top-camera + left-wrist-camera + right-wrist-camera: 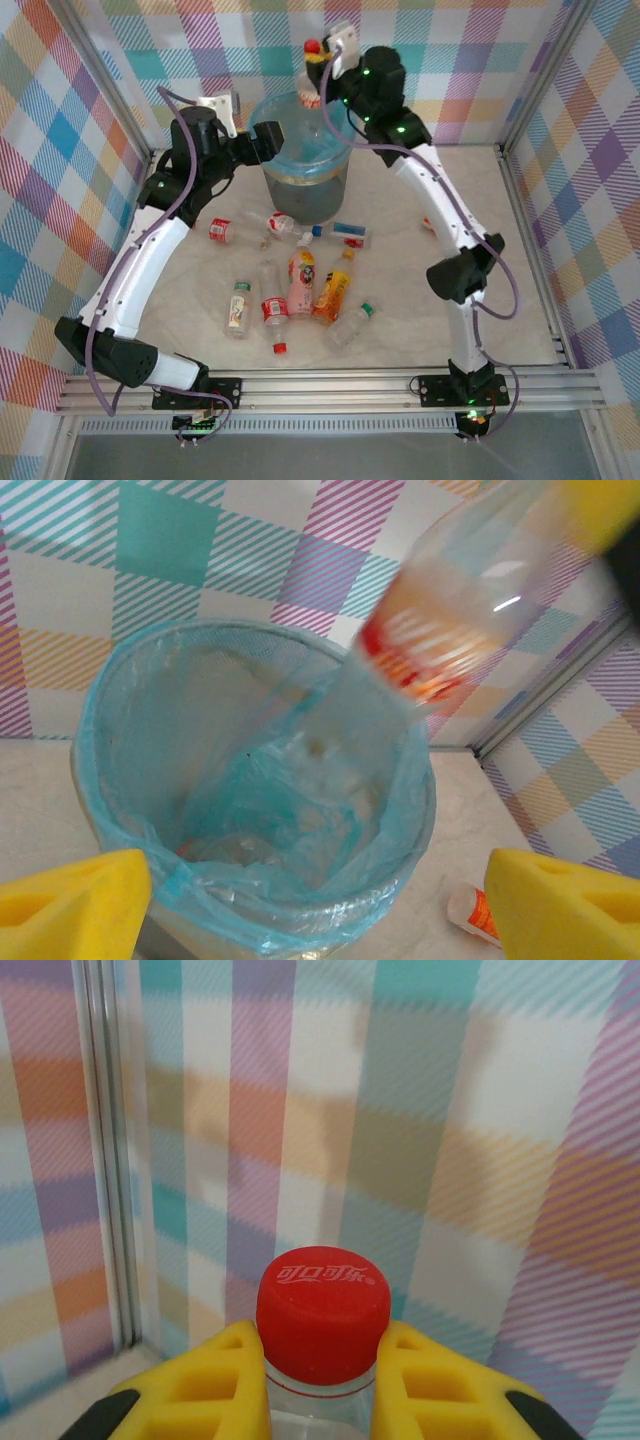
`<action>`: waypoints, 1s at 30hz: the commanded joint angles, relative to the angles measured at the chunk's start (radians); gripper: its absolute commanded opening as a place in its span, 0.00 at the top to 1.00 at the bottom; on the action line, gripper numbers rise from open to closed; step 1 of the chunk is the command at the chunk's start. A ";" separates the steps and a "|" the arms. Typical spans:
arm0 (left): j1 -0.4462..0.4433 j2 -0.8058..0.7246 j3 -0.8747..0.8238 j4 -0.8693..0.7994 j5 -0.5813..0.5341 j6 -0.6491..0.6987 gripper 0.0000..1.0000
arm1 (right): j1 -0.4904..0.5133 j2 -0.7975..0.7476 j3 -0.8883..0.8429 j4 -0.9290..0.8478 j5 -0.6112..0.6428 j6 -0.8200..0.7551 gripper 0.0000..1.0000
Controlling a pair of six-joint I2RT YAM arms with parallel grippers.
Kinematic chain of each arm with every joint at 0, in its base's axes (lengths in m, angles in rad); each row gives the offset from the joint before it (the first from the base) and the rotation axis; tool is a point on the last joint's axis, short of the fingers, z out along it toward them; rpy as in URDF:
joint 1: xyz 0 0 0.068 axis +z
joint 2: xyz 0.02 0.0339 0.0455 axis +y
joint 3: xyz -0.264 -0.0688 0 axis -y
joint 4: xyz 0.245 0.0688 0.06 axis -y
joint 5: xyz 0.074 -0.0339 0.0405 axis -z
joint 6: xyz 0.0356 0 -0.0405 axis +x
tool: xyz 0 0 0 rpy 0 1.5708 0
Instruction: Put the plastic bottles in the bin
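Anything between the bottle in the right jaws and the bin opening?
Nothing visible. The bottle, held at its neck by the right gripper, hangs above the open bin. The left gripper sits by the rim, jaws open, not under the bottle.

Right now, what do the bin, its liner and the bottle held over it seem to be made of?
Bin: dark grey mesh, probably metal. Liner: thin light blue plastic film, translucent and wrinkled, folded over the rim. Bottle: clear glossy plastic, showing a bright highlight and a red label. Its cap: red, smooth moulded plastic with white lettering.
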 commanded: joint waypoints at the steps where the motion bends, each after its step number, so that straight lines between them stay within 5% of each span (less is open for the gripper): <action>1: 0.023 -0.051 -0.025 0.004 0.014 -0.010 0.13 | 0.004 0.036 0.015 -0.041 -0.040 -0.034 0.93; 18: 0.041 -0.088 -0.076 0.006 0.007 -0.009 0.13 | -0.029 0.183 -0.168 -0.058 -0.098 0.040 0.82; 25: 0.044 -0.092 -0.079 0.010 0.003 -0.009 0.12 | -0.037 0.170 -0.155 -0.065 -0.131 0.096 0.51; 30: 0.044 -0.094 -0.078 0.013 -0.001 -0.011 0.11 | -0.038 0.137 -0.095 -0.093 -0.159 0.116 0.40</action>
